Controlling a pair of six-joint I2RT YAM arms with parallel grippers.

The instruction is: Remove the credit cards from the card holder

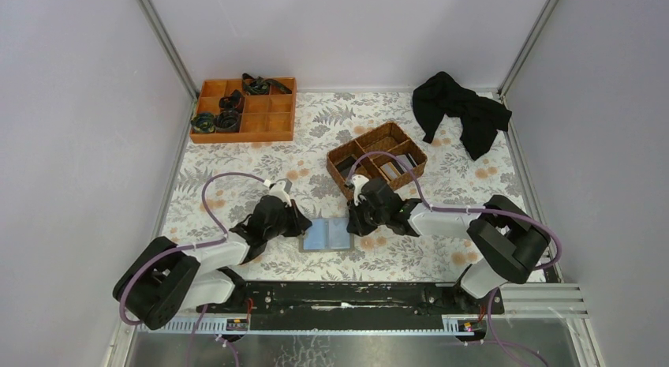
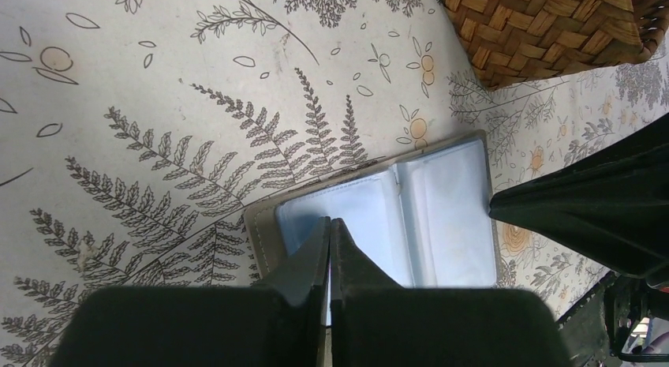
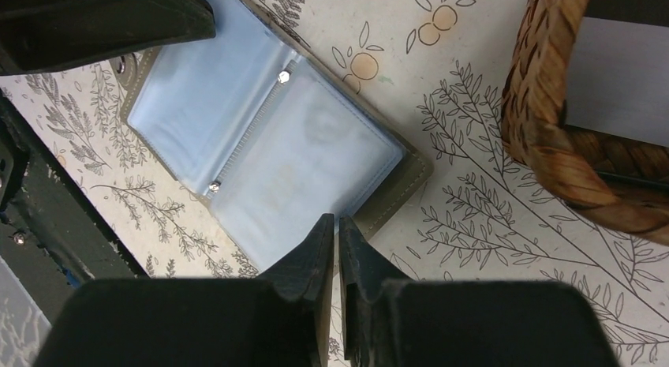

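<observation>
Currently card holder [image 1: 327, 234] lies open lower-centre on the bench [image 1: 237, 158], likely light and floppy, so pin a panel edge; left gripper [image 2: 330, 223] closed over its left panel, right gripper [image 3: 337, 219] barely parted at right edge.

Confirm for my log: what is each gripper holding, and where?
It cannot be told: left gripper and right gripper have jaws close together at opposite panels of the open card holder; nothing shows between them.
</observation>
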